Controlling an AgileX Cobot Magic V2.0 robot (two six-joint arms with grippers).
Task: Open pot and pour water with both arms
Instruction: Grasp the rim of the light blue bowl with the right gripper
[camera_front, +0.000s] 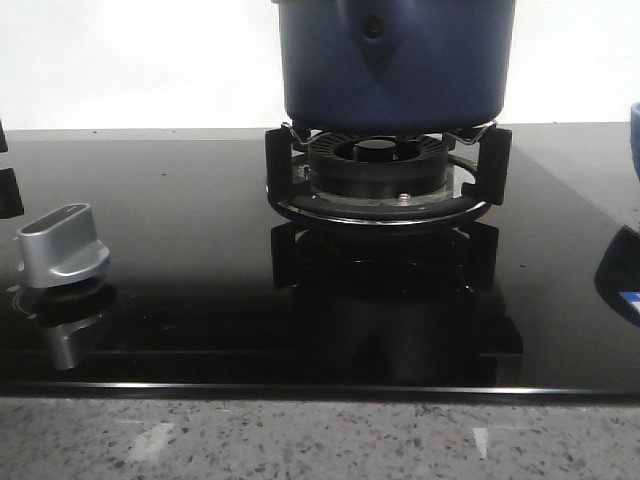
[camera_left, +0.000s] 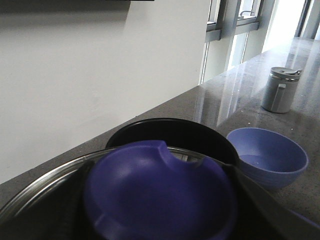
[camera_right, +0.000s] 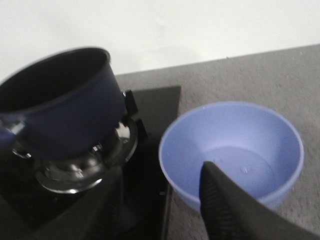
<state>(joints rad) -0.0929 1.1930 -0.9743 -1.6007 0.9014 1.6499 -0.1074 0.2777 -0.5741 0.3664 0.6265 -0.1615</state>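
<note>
From the front, the pot (camera_front: 395, 60) is sitting squarely on the burner (camera_front: 380, 165) of the black glass hob (camera_front: 200, 250). Its pointed handle bracket (camera_front: 372, 35) is facing me and its top is running out of frame, so neither tool is showing here. A silver knob (camera_front: 62, 245) is standing off to the left, and the stone countertop (camera_front: 300, 440) is edging the foreground. It is looking like a thick metal pot, stiff and probably heavy, with smooth, slippery walls. I would take it by the handle rather than by the body. In the left wrist view, the left tool (camera_left: 162, 210) is seemingly gripping the blue knob (camera_left: 155, 175) of a steel-rimmed glass lid (camera_left: 45, 185). That glass is calling for a gentle set-down. Beyond it the pot (camera_left: 170, 132) is standing open, a light blue bowl (camera_left: 267, 155) is waiting just beside it, and a metal canister (camera_left: 281, 90) is standing well apart. In the right wrist view, the right tool (camera_right: 162, 215) is hanging wide and empty, one finger (camera_right: 225, 205) crossing in front of the bowl (camera_right: 232, 150). The bowl is apparently holding only a shallow film of water. The pot (camera_right: 70, 110) is showing a dark interior, and I cannot tell how much it is holding.
</note>
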